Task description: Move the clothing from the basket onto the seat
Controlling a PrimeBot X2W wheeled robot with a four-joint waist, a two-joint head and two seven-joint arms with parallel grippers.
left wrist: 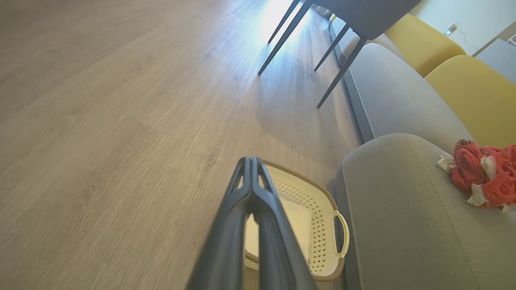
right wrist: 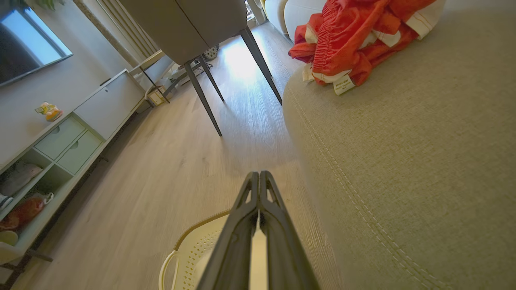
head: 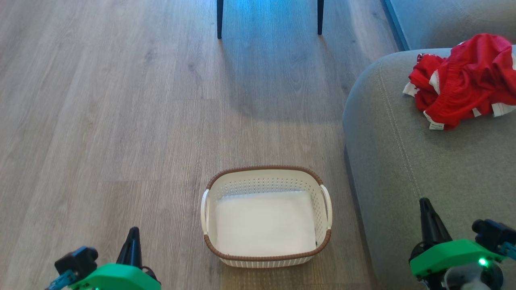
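Two claws, both pressed together. Lower left: left gripper (head: 133, 237) above the floor (head: 100, 121). Lower centre: the basket (head: 266, 168) on the floor, just beside the seat (head: 403, 169). Lower right: right gripper (head: 425, 205) above the seat. Upper right: the clothing (head: 463, 88) heaped on the seat.

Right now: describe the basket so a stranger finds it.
Find the grey sofa seat on the right; the basket sits on the wooden floor beside its rounded edge. It is small, white, perforated, empty, with a brown woven-look rim and two side handles.
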